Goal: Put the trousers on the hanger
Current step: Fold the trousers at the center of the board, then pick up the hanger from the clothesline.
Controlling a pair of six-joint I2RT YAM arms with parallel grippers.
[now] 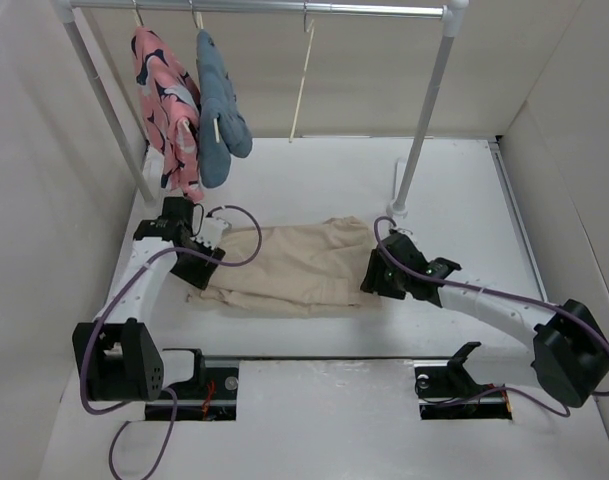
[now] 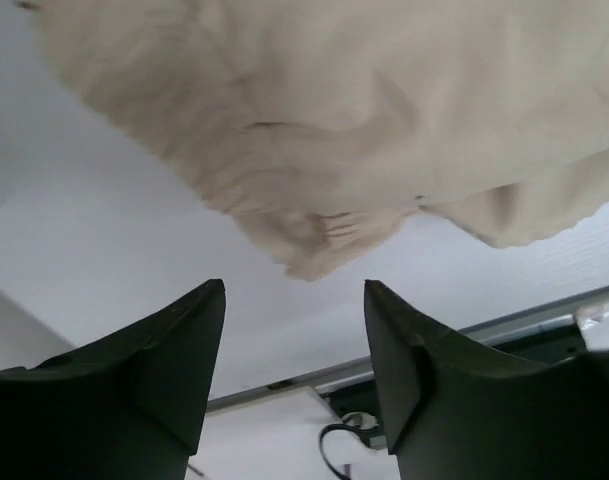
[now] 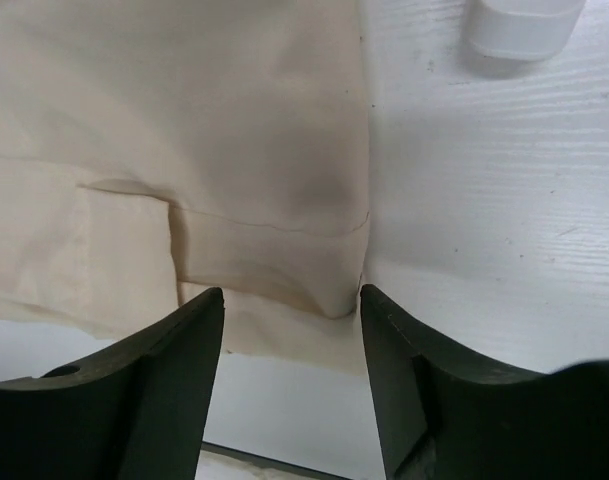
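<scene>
Trousers [image 1: 294, 268] lie sideways between my arms. Left gripper [image 2: 294, 295] is at one end, right gripper [image 3: 292, 300] at the other, both open and empty. The hanger [image 1: 304, 85] is way back.

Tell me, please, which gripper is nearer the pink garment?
Left. The left gripper is at the trousers' end by the pink garment; the right gripper is at their opposite end.

White table [image 1: 314, 180] boxed in by pale walls [image 1: 34, 200], grey rail [image 1: 264, 7] spanning the back
</scene>
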